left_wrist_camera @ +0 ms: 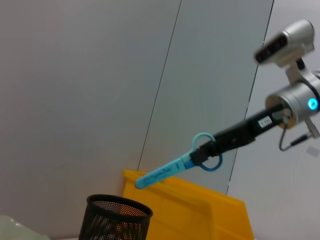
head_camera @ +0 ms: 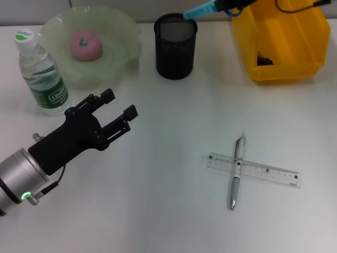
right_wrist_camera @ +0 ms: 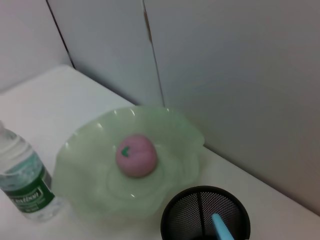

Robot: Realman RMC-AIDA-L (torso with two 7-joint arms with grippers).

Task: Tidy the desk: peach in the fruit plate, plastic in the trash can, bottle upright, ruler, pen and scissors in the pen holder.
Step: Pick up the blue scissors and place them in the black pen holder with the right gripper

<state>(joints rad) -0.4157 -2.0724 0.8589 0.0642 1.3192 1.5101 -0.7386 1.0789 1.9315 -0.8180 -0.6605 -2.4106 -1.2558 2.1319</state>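
My right gripper [head_camera: 230,6] is shut on the blue scissors [head_camera: 201,10], held slanted with the tip over the rim of the black mesh pen holder [head_camera: 175,46]. In the left wrist view the scissors [left_wrist_camera: 167,171] hang above the pen holder [left_wrist_camera: 115,218]. A pink peach [head_camera: 86,44] lies in the green fruit plate [head_camera: 124,50]. The water bottle [head_camera: 42,74] stands upright at the left. A silver pen [head_camera: 237,171] lies across a clear ruler [head_camera: 263,172] on the table. My left gripper [head_camera: 119,104] hovers open, holding nothing, beside the bottle.
A yellow bin [head_camera: 281,42] stands at the back right with a dark crumpled thing [head_camera: 266,59] inside. The right wrist view shows the plate [right_wrist_camera: 90,150], peach [right_wrist_camera: 136,155], bottle [right_wrist_camera: 22,180] and scissors tip [right_wrist_camera: 222,227] above the holder's mouth [right_wrist_camera: 205,215].
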